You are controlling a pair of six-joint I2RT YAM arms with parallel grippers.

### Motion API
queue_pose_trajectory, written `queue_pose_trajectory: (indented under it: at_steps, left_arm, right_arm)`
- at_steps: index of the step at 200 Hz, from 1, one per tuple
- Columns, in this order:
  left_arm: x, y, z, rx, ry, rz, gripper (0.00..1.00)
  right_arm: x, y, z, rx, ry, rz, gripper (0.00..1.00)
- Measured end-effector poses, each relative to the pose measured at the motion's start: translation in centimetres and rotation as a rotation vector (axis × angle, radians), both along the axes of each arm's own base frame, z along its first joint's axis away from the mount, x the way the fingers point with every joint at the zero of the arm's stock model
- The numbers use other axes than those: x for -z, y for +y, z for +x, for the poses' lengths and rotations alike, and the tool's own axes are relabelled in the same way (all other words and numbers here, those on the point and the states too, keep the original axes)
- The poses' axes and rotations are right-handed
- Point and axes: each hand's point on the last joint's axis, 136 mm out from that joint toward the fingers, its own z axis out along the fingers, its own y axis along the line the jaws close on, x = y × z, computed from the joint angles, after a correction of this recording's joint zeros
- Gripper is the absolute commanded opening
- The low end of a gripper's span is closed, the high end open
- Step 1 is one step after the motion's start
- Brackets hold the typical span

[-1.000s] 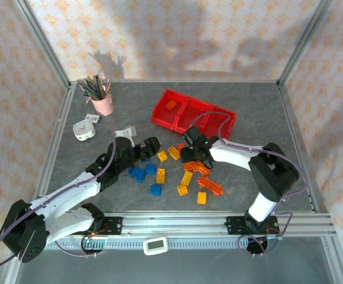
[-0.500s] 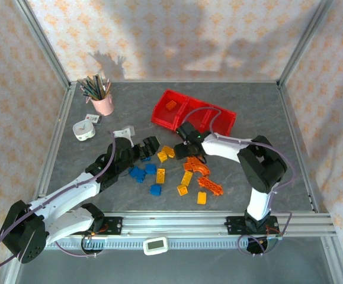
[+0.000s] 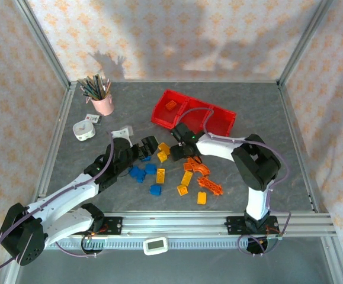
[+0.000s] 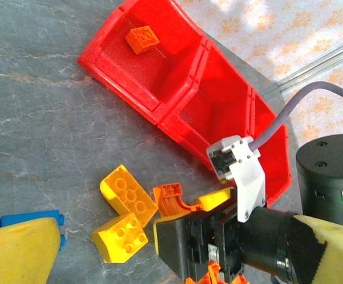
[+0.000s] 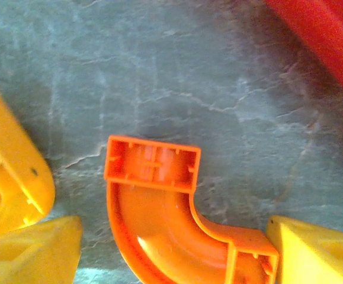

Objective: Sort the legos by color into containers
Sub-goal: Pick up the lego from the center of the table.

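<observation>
A curved orange lego (image 5: 153, 207) lies on the table between the yellow fingertips of my right gripper (image 5: 174, 254). The jaws are open, with a gap on the left side. From the left wrist, that gripper (image 4: 186, 207) straddles the same brick (image 4: 172, 201) just in front of the red containers (image 4: 177, 112). One orange brick (image 4: 141, 39) lies in the end bin. Two yellow bricks (image 4: 128, 195) sit beside it. My left gripper (image 3: 149, 147) is open and holds nothing. Blue legos (image 3: 137, 173), yellow ones (image 3: 160, 175) and orange ones (image 3: 210, 185) lie scattered nearby.
A pink pencil cup (image 3: 103, 103), a white clock and a small white piece (image 3: 124, 133) stand at the left. The metal cage posts and rail (image 3: 218, 222) border the table. A small timer (image 3: 156, 245) sits at the front.
My right gripper has moved left and slightly back across the bricks, ending over the curved orange brick beside the yellow ones. The left arm has hardly shifted.
</observation>
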Motion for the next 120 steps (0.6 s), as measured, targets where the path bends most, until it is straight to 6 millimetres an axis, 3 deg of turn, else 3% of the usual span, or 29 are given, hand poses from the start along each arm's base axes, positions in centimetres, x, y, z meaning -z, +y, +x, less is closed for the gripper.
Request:
queue_pose_trajectory:
  at_steps: [60, 120]
  left_arm:
    - [0.3, 0.2, -0.1, -0.006, 0.01, 0.009, 0.99]
    - [0.3, 0.2, -0.1, -0.005, 0.01, 0.01, 0.99]
  right_arm:
    - [0.4, 0.6, -1.5, -0.031, 0.004, -0.034, 0.7]
    - [0.4, 0.6, -0.8, -0.023, -0.02, -0.073, 0.76]
